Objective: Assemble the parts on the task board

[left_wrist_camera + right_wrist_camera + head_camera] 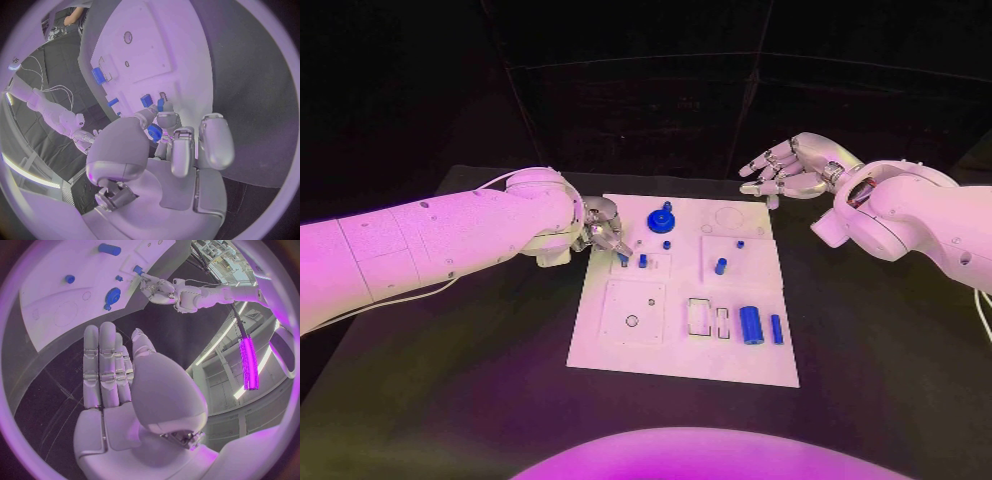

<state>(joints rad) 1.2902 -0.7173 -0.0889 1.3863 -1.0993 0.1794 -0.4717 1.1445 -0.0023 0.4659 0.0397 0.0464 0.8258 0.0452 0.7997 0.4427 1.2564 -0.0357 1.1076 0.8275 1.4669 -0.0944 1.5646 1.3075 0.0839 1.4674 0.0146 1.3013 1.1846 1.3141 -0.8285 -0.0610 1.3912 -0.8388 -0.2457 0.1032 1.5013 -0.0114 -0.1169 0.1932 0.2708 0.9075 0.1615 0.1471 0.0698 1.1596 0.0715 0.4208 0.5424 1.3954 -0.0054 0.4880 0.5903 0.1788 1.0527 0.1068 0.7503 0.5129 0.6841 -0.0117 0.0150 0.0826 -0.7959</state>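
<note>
Silver fingers [607, 240] of the left hand [599, 228] pinch a small blue part [623, 258] in the far-left area of the white task board [733, 365].

In the left wrist view the fingers are drawn narrowly together around that part, just above the board's left edge, beside a second small blue peg [642, 261] standing in the board. Outward from there lie a round blue knob [661, 219], a peg [720, 266] further right, and two blue cylinders [751, 325] nearer the robot. The right hand [790, 168] hovers off the board's far right corner, fingers loosely apart, holding nothing. To seat the part well (my judgement), keep it upright, line it over its hole and lower slowly without nudging the neighbouring peg. No writing or brand can be read on the board or the black tabletop [459, 380].
</note>
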